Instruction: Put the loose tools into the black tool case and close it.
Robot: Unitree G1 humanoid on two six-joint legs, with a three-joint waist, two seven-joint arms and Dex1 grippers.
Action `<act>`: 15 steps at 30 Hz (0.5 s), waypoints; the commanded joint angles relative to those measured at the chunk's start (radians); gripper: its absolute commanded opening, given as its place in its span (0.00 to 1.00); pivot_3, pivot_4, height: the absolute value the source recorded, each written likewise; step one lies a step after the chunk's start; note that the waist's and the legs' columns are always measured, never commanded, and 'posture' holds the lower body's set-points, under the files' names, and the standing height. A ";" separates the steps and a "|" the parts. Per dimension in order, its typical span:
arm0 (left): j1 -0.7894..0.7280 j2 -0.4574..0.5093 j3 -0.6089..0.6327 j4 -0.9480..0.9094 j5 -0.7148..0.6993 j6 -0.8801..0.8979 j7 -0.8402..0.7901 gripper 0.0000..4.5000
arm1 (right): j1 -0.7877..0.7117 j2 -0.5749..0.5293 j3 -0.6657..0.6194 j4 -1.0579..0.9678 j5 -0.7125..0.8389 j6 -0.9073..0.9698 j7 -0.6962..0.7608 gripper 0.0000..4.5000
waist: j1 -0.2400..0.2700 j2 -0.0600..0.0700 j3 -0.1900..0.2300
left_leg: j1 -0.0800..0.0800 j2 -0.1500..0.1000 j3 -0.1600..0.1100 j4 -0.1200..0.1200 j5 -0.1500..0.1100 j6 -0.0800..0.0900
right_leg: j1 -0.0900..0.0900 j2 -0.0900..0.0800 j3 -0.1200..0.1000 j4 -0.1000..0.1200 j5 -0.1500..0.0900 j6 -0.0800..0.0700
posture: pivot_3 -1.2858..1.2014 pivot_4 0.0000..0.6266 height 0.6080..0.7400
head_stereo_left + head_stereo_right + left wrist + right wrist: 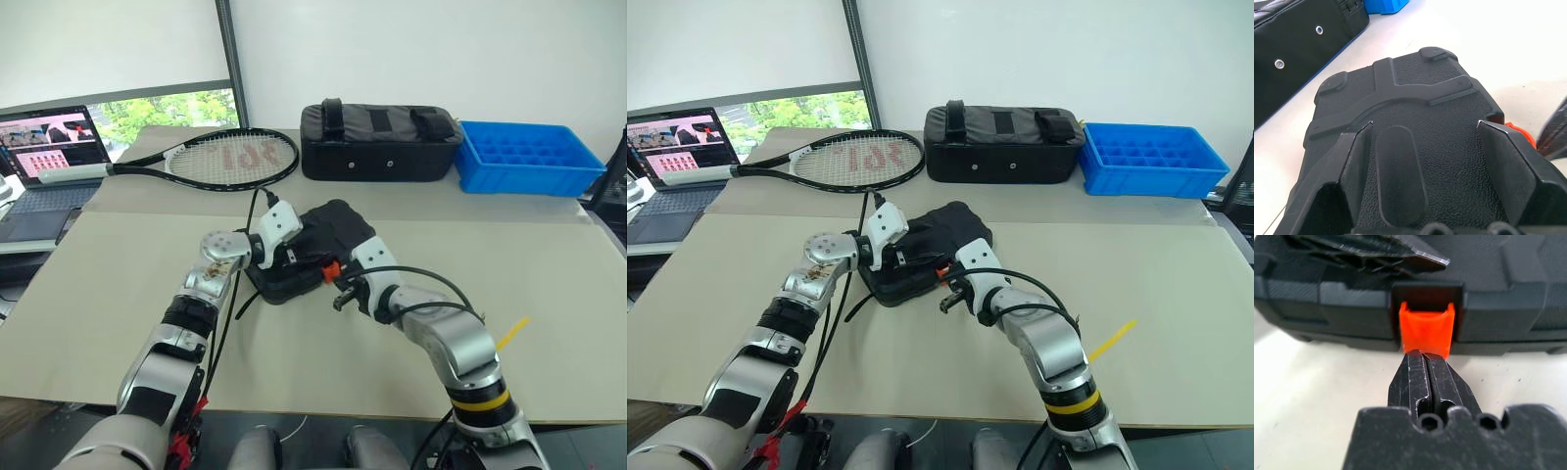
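Black textured plastic clamshell case [312, 251] is lying closed mid-frame, tools seemingly stowed; closed right end effector [1425, 363] is nudging its orange latch [1426, 330], open left end effector [1425, 161] is bracing the lid.

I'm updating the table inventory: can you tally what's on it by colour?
Black: 3, the tool case, the fabric bag, the tennis racket
Blue: 1, the plastic tray
Yellow: 1, a thin strip
Total: 5
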 commanded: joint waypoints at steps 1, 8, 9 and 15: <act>0.030 0.005 -0.030 0.039 0.042 0.025 -0.005 0.81 | -0.047 0.024 0.000 0.039 -0.009 -0.063 -0.010 0.01 | -0.004 0.000 0.000 | 0.000 0.000 0.000 0.000 0.000 0.000 | 0.000 0.000 0.000 0.000 0.000 0.000 | 0.52 0.24 0.76; 0.039 0.017 -0.017 0.025 0.034 0.028 0.004 0.81 | -0.046 0.025 0.000 0.045 -0.007 -0.081 -0.002 0.01 | -0.006 0.000 0.000 | 0.001 0.000 0.000 0.000 0.000 0.000 | -0.001 0.001 0.001 0.002 0.000 0.000 | 0.52 0.24 0.76; 0.040 0.018 -0.013 0.024 0.032 0.027 0.007 0.81 | -0.044 0.023 -0.004 0.039 -0.004 -0.079 -0.001 0.01 | -0.006 0.000 0.000 | 0.000 0.000 0.000 0.000 0.000 0.000 | -0.001 0.001 0.001 0.002 0.000 0.000 | 0.52 0.24 0.76; 0.071 0.066 0.118 -0.139 -0.085 0.109 0.018 0.81 | 0.045 -0.101 -0.065 -0.044 0.029 -0.145 0.096 0.01 | -0.005 0.000 0.001 | -0.002 0.000 0.000 -0.001 0.000 0.000 | -0.004 0.001 0.001 0.001 0.000 0.000 | 0.52 0.24 0.76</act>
